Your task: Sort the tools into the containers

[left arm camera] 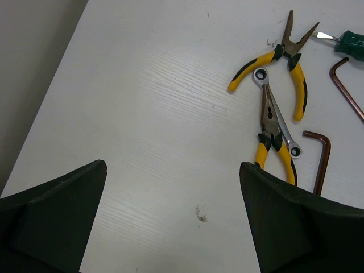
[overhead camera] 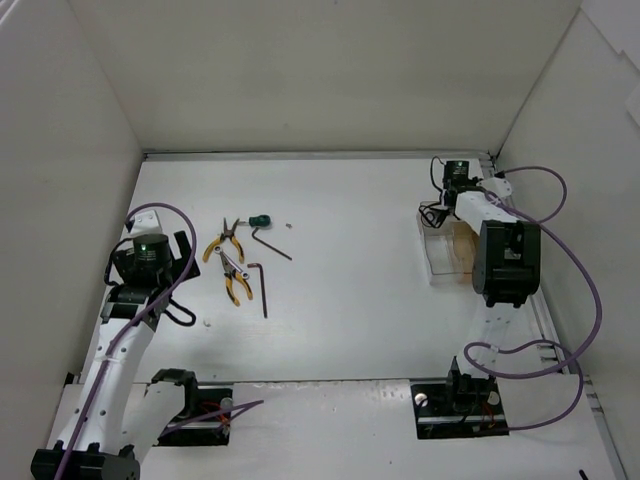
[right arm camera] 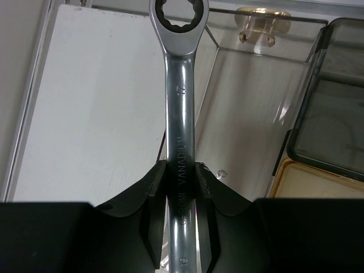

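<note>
Sorting is judged barely begun: one wrench (right arm camera: 180,102) is clamped in the right jaws at the edge of a bin (right arm camera: 244,114), no tool is seen binned, and two pliers (left arm camera: 286,52), a small wrench (left arm camera: 268,91), a screwdriver (left arm camera: 351,43) and two hex keys (left arm camera: 323,162) are left on the counter (overhead camera: 350,300) near the spread, empty left jaws.

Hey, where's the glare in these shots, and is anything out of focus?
Right wrist view: glare streaks down the wrench shaft, and reflections wash over the clear bin wall; the jaws holding the wrench are nearly black. Left wrist view: pale sheen on the table, far pliers sharp, open jaws dark and blurred. Top view: even light, faint shadows.
</note>
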Robot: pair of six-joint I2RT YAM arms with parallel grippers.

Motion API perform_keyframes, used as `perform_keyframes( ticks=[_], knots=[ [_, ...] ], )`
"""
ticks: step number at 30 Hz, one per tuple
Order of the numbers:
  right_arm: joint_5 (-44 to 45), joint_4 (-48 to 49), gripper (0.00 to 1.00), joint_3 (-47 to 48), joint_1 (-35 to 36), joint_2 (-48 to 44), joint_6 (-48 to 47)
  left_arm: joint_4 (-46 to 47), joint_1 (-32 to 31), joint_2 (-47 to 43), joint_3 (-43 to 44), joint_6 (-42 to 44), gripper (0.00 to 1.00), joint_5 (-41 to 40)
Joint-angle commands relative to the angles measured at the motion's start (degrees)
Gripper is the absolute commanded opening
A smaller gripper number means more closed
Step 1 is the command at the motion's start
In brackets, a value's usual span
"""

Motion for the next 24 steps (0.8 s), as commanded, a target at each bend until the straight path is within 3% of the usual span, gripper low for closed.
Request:
perform_keyframes(
  ticks=[1, 8, 16, 19, 24],
  knots=[
    [1.86, 4.55, 0.19, 3.84, -0.48, -1.17, 2.20, 1.48, -0.40, -0.03, 1.45, -0.14, 1.00, -1.27],
    [0.45, 4.64, 0.33, 2.61, -0.74, -2.04, 3.26, 1.57, -0.40, -0.38, 1.45, -0.14, 1.00, -1.27],
    [-1.83, 4.55, 0.42, 1.73, -0.83, -5.82, 0.72, 1.57, -0.40, -1.25, 1.36, -0.31, 1.00, -1.09],
    [-4.38, 4.55, 0.46, 1.81, -0.48, -9.33, -3.58, 1.83, -0.40, -1.61, 1.27, -0.40, 1.00, -0.91],
    [-8.42, 4.55, 0.64, 4.10, 4.25, -15.57, -20.71, 1.48, -0.40, -0.82, 1.62, -0.40, 1.00, 0.05]
  ],
)
